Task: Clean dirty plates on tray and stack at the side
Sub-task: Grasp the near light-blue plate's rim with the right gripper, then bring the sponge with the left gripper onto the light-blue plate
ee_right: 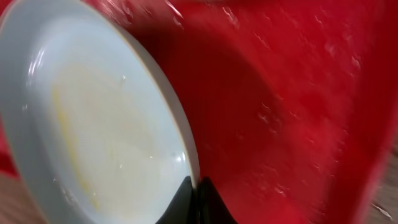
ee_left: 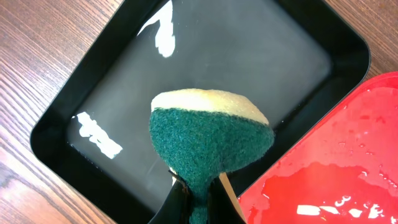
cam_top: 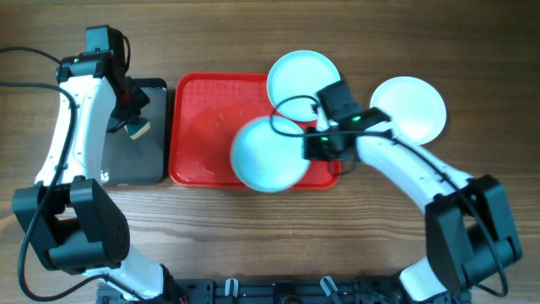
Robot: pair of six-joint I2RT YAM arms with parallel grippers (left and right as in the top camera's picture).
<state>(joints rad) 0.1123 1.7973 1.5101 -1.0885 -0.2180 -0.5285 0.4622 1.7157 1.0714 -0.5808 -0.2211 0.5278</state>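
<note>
The red tray (cam_top: 202, 127) lies mid-table. One pale aqua plate (cam_top: 266, 156) is over the tray's front right part. My right gripper (cam_top: 314, 148) is shut on its right rim; the right wrist view shows the plate (ee_right: 93, 124) tilted, with a faint yellowish smear, above the wet tray (ee_right: 292, 99). A second plate (cam_top: 299, 76) sits at the tray's back right corner, partly over its edge. A third plate (cam_top: 413, 105) lies on the table to the right. My left gripper (ee_left: 199, 196) is shut on a green and yellow sponge (ee_left: 208, 134) above the black tray (ee_left: 124, 81).
The black tray (cam_top: 139, 143) sits just left of the red tray. Cables run over the right arm near the back plate. Bare wooden table (cam_top: 253, 25) surrounds the trays.
</note>
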